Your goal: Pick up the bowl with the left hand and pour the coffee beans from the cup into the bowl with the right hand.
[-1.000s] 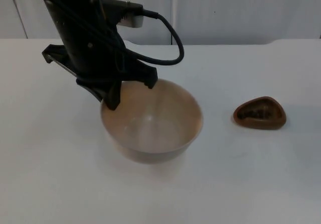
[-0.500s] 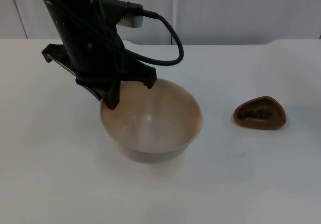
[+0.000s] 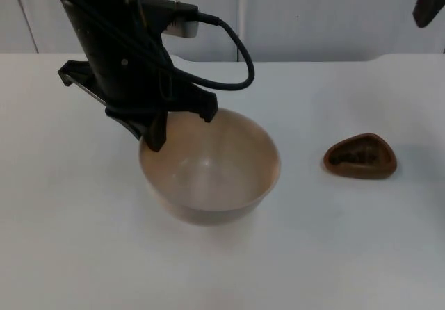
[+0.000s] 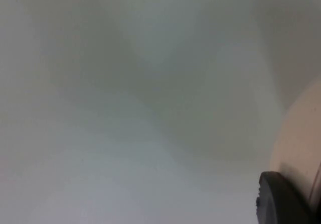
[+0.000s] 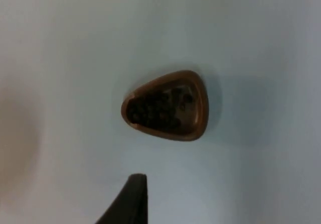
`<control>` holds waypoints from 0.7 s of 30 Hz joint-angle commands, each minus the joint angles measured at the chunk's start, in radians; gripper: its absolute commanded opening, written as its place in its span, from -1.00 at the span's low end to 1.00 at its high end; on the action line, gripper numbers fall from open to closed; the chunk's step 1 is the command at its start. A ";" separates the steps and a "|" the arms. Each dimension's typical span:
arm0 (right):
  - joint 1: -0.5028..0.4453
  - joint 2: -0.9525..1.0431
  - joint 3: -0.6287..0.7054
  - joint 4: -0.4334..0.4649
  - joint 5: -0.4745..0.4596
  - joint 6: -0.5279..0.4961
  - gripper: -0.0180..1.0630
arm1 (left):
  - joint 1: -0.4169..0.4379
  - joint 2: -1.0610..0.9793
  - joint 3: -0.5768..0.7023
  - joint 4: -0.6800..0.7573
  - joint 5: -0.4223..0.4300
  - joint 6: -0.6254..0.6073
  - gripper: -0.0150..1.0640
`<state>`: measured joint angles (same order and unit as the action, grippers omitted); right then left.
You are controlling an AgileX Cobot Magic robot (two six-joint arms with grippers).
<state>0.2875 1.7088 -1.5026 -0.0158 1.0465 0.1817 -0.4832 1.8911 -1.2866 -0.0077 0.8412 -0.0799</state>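
Observation:
A wide tan bowl is held tilted above the table's middle, empty inside. My left gripper is shut on its rim at the far left side, one fingertip pressed against the bowl wall. A small brown cup holding dark coffee beans stands on the table to the bowl's right. My right gripper hangs high at the back right, well behind and above the cup. In the right wrist view the cup lies straight ahead with its beans showing.
The white table stretches bare in front of the bowl and the cup. The grey partition wall closes off the back. The left arm's black body stands over the table's back left.
The right arm has come into the picture at the upper right corner. The bowl has stayed still in the left gripper's hold. The cup has not moved.

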 commanded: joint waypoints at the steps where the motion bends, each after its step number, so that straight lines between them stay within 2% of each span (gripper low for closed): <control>1: 0.005 0.053 -0.043 -0.009 0.028 0.009 0.95 | -0.004 -0.005 0.005 -0.002 -0.013 -0.006 -0.98; 7: 0.005 0.175 -0.119 -0.014 0.035 0.009 0.95 | -0.004 -0.005 0.005 -0.002 -0.015 -0.006 -0.98; 11: 0.005 0.242 -0.120 -0.069 0.016 0.013 0.95 | -0.004 -0.005 0.005 -0.002 -0.017 -0.006 -0.98; 21: 0.005 0.396 -0.120 -0.087 -0.096 0.006 0.95 | -0.004 -0.005 0.005 0.000 -0.020 -0.006 -0.98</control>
<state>0.2889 2.0815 -1.6164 -0.0957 0.9841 0.1904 -0.4832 1.8911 -1.2866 -0.0077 0.8272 -0.0799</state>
